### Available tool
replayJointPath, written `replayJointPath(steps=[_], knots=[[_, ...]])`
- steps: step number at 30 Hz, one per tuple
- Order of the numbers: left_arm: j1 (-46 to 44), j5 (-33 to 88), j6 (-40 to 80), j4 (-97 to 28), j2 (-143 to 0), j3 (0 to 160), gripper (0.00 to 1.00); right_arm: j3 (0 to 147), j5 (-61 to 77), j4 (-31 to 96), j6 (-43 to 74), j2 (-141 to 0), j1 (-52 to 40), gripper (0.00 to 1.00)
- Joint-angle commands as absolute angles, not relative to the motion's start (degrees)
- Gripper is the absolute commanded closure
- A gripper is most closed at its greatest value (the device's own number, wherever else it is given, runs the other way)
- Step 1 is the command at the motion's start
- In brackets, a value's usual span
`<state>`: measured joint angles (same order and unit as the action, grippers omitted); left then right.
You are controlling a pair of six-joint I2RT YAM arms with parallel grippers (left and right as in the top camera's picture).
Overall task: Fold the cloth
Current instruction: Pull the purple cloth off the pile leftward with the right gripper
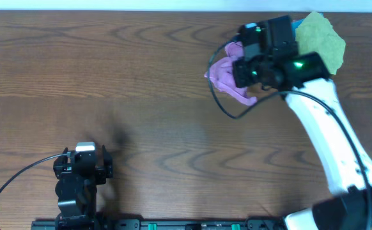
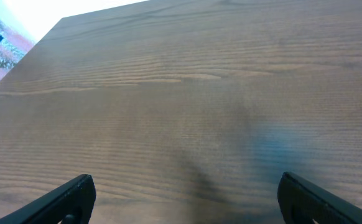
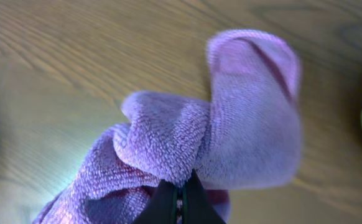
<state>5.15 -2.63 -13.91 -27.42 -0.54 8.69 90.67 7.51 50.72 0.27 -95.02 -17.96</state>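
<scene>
Left gripper [image 1: 85, 154] sits at the near left edge of the table [image 1: 141, 76], pointing toward the far side. Its wrist view shows both fingers [image 2: 63, 200] spread wide with only bare wood grain between them; nothing is held and nothing is touched.

Middle of the table: wood only, with a faint shadow beside the left arm.

Far right: the cloth [image 1: 227, 73] is bunched in a purple-magenta heap, not flat. My right gripper [image 1: 248, 69] is directly over its right part, with the white forearm [image 1: 326, 128] running back to the near right corner. From the right wrist camera, the right gripper [image 3: 178, 194] has its two fingertips pressed together on a thick ridge of the cloth [image 3: 231, 124]. One flap curls up and over into a loop to the right of the pinch. Whether the heap is clear of the wood, I cannot tell.

Yellow-green cloth [image 1: 321, 41] lies crumpled just right of my gripper, at the far edge.
</scene>
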Motion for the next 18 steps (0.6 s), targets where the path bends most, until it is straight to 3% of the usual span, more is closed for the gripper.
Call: replayJointPath(steps=[1,2,9,18], knots=[[5.2,-3.4,-13.7,-27.6,-0.3,7.7,0.05,91.1,20.0,47.5,0.1,-100.2,-22.3,0.4],[5.2,-3.4,-13.7,-27.6,-0.3,7.7,0.05,91.4,24.2,47.1,-0.6,-101.0,-23.7,0.01],[5.2,-3.4,-13.7,-27.6,-0.3,7.7,0.05,92.0,7.7,49.1,1.9,-100.9,-31.6,0.01],[5.2,-3.4,-13.7,-27.6,-0.3,7.7,0.05,91.7,-4.3,54.2,7.0,-100.5,-28.6,0.01]])
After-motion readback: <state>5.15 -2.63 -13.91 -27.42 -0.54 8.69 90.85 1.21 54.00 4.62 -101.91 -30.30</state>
